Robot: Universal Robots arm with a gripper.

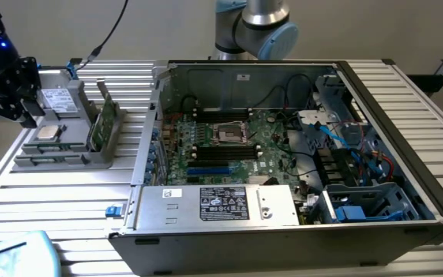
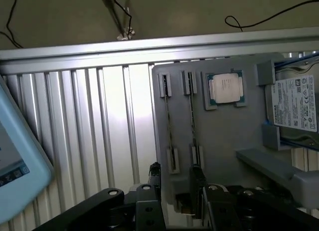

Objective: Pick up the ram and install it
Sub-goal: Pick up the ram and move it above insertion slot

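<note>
Hand (image 2: 175, 193) open at the holder, ram in its slot

Your hand has its two black fingers (image 2: 155, 183) spread apart, and nothing is clamped between them. In the wrist view, the gap between them lines up with the near end of the ram (image 2: 168, 116). The ram shows as a thin line standing on edge in its slot in the grey holder (image 2: 224, 141). Neither finger touches it. A second stick (image 2: 191, 116) stands just beside it in the neighbouring slot, parallel to it. Past the sticks, the square processor chip (image 2: 225, 88) lies flat in its own pocket, and the drive (image 2: 294, 104) with its white label sits in the bay beyond that. The holder rests on the slatted metal table (image 2: 99, 131), where a pale blue object (image 2: 15, 156) lies well apart from the holder.

In the exterior view you see the hand (image 1: 23, 107) at the exterior view's left end of the holder, next to the drive. The green ram (image 1: 104, 120) stands on the holder's side nearest the camera. Inside the case the motherboard (image 1: 237, 144) lies flat, with dark slots on either side of its square socket. The power supply (image 1: 221, 205) sits along the near wall, and the arm (image 1: 256, 26) rises behind the case.
</note>
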